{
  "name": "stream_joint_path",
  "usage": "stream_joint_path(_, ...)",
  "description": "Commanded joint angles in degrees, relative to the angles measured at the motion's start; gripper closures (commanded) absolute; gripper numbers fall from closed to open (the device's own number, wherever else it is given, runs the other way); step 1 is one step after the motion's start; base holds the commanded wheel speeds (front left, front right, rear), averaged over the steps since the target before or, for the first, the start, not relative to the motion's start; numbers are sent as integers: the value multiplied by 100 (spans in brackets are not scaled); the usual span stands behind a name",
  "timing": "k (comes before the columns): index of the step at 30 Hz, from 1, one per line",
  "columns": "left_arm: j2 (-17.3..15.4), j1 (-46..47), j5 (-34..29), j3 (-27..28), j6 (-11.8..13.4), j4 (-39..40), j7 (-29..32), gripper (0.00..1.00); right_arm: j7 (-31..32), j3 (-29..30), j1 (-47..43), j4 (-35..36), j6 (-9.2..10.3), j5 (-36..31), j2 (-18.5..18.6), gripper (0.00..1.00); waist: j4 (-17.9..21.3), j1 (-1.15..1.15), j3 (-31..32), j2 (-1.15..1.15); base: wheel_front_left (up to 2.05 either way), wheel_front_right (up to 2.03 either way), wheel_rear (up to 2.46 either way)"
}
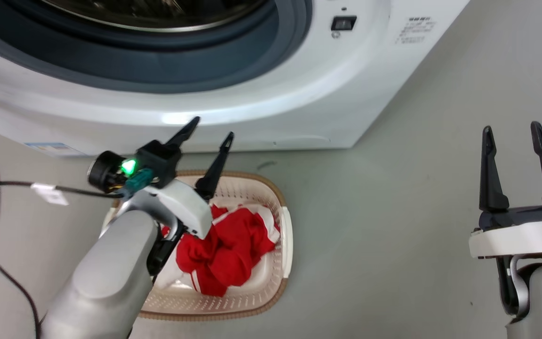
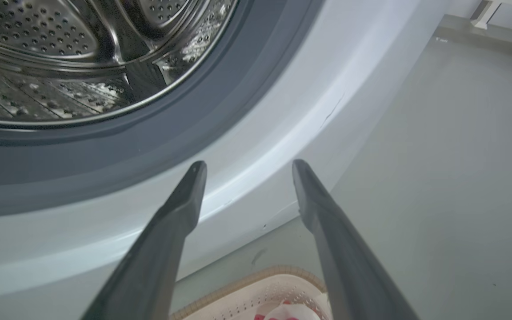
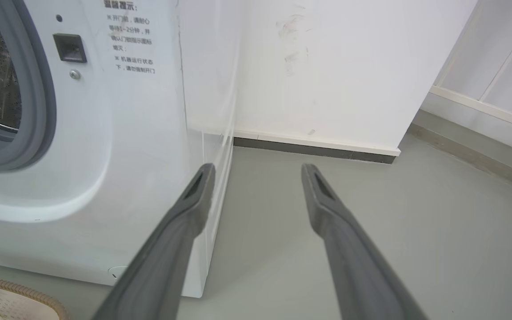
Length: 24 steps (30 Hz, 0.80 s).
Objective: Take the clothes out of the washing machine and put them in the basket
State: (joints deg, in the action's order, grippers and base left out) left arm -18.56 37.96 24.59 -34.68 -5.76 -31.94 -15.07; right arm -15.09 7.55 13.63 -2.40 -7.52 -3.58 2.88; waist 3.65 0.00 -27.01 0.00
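Two claws stand wide open and empty. The left claw [image 1: 212, 127] hangs above the far rim of the cream laundry basket [image 1: 286, 235], its fingers aimed up at the porthole of the washing machine [image 1: 299, 108]. The right claw [image 1: 511, 126] hovers well apart to the right, over bare floor [image 1: 393, 212]. The red clothes [image 1: 228, 249] with white trim lie heaped inside the basket, which sits on the floor just in front of the machine's base. In the left wrist view, the part of the steel drum [image 2: 60, 66] that shows holds no fabric, though its depths are out of sight. I judge the unloading to be near its end. The next move calls for a reach into the drum to check for any garment left.
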Motion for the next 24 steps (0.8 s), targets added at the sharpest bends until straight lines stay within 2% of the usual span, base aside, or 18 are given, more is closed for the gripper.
stream_joint_path(1, -35, -235, -85, 195, 68, 233, -14, 0, -11, 27, -98, -22, 6, -30, 0, 0, -228, 0, 504, 0, 0, 0, 0)
stream_joint_path(5, -32, -740, -340, 798, 240, 983, -14, 0, -11, 106, -248, -22, 6, -43, 0, 0, -318, 0, 875, 0, 0, 0, 0)
stream_joint_path(10, 133, -1542, -686, 1572, 424, 1802, -14, 0, -11, 201, -455, -39, 6, -118, -1, 0, -390, 0, 1289, 0, 0, 0, 0)
stream_joint_path(17, 576, -2575, -963, 2535, 408, 2431, -15, 0, -11, 149, -798, -31, 6, -103, -1, 0, -447, 0, 1821, 0, 0, 0, 0)
stream_joint_path(21, 794, -3101, -1267, 2900, 384, 2614, -14, 0, -11, 44, -1026, -45, 6, -51, -1, 0, -428, 0, 2109, 0, 0, 0, 0)
stream_joint_path(24, 1000, -3579, -1471, 3156, 465, 2731, -14, 0, -11, -93, -1278, -85, 6, 22, -1, 0, -352, 0, 2427, 0, 0, 0, 0)
